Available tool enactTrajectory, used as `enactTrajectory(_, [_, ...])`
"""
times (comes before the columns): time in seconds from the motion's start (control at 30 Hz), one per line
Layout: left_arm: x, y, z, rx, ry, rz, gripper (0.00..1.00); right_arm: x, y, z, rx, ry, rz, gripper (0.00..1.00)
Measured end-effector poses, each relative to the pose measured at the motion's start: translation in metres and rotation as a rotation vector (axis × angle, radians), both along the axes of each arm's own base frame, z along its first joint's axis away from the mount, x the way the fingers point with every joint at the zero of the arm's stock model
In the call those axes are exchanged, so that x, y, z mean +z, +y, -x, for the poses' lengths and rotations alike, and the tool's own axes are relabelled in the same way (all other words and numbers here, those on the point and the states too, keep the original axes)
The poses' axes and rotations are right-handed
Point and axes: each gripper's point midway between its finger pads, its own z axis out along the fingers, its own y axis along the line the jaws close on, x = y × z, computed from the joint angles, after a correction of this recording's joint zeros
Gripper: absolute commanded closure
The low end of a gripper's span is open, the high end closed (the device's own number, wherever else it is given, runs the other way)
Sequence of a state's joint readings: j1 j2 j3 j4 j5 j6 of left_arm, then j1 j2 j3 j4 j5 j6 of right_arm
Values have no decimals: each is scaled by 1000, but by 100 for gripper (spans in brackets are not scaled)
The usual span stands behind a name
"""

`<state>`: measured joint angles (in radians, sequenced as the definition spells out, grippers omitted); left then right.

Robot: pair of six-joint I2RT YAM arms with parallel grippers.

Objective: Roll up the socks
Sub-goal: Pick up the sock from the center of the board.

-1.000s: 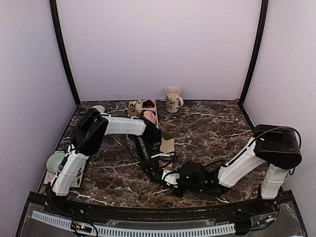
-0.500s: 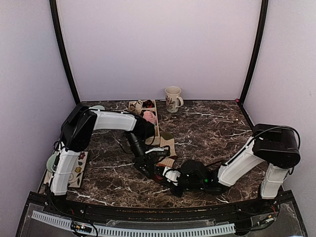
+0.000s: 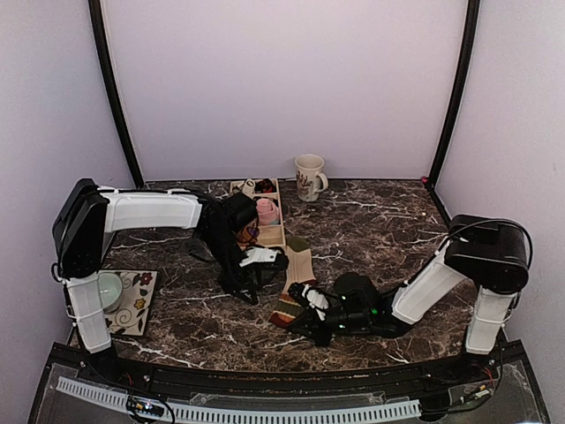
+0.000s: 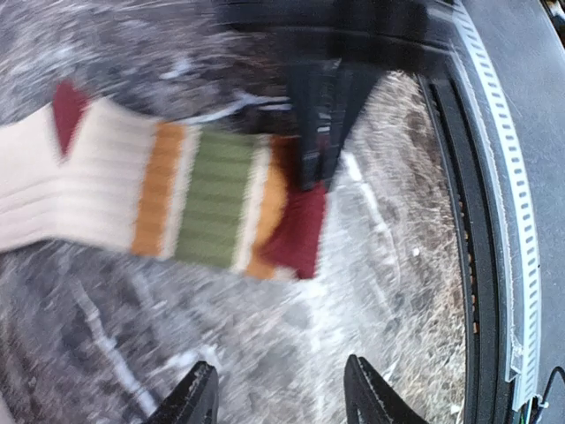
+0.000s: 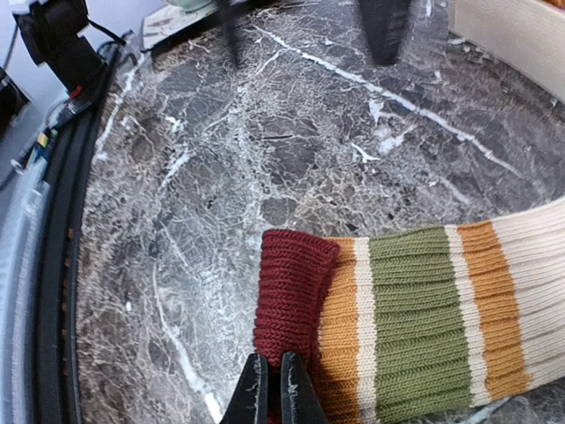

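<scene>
The striped sock [image 5: 424, 309] is laid flat on the marble desk [image 5: 265, 132], toward its front. The right gripper [image 5: 272, 375] is closed low on the desk, seemingly clamped on the edge of the maroon cuff. The left gripper [image 4: 281, 369] is held above the desk near the sock, with its fingers apart and nothing between them.

Looks like a robot test booth in a lab: plain pale panels [image 3: 282, 79] wall in a marble-patterned table [image 3: 380, 221], black posts [image 3: 110, 88] stand at the corners, and a left arm [image 3: 146, 212] and right arm [image 3: 424, 287] rise behind a slotted cable rail [image 3: 265, 412].
</scene>
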<state>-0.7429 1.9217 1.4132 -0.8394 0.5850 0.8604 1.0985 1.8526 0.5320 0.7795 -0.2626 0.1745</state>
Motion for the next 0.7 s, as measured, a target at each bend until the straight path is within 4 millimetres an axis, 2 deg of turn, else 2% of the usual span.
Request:
enactTrajectory(0.07, [-4,-6,19,-55,-14,3,49,0,0,-3,9,68,-19,100])
enactTrajectory(0.2, [-25,-9,57,-165,-13,-29,49,0,-1,-4,26,194,-44,100])
enactTrajectory(0.27, [-34,-8,66,-202,-29,-43,49,0,-1,-5,27,245,-49,100])
enactTrajectory(0.4, [-40,-13,59,-236,-128,-26,50,-1,-1,-4,25,329,-55,100])
enactTrajectory(0.57, [-26,-27,47,-269,-293,48,52,-3,-1,-4,19,414,-61,100])
enactTrajectory(0.7, [-22,-36,44,-293,-354,74,54,-6,-1,-5,11,464,-50,100])
